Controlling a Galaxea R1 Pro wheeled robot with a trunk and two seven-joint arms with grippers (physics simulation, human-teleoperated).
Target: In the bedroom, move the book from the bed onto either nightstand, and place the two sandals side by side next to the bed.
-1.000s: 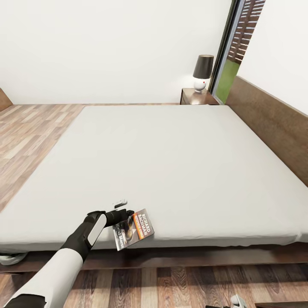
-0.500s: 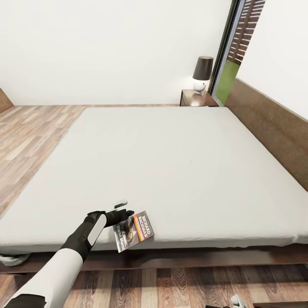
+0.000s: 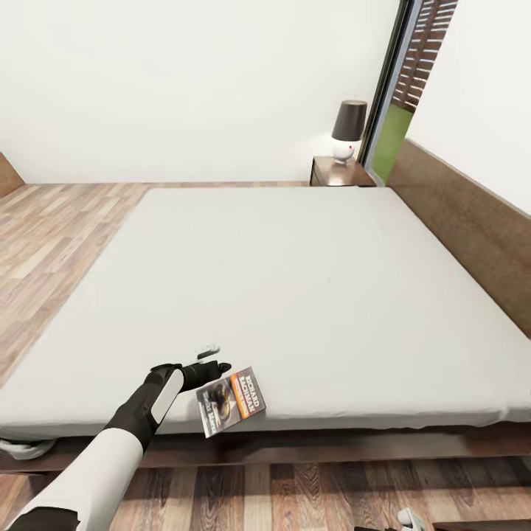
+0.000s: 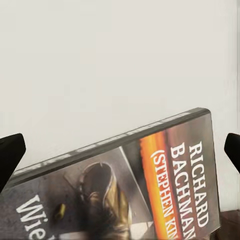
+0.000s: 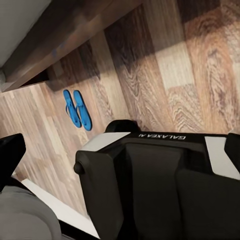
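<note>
The book lies on the bed at its near edge, one corner poking past the mattress. In the left wrist view the book shows its orange band and white "Richard Bachman" lettering. My left gripper hovers just left of it, open, and its dark fingertips stand wide apart on either side of the cover. The two blue sandals lie side by side on the plank floor by the dark bed frame. My right gripper is open and holds nothing. A nightstand stands at the bed's far right corner.
A dark-shaded lamp sits on the nightstand, beside the tall window. The tan headboard runs along the bed's right side. Plank floor opens to the left. My own dark base fills the right wrist foreground.
The whole picture has shifted slightly downward, so the camera moved. The book shifted with the bed, while my left arm kept its place in the picture.
</note>
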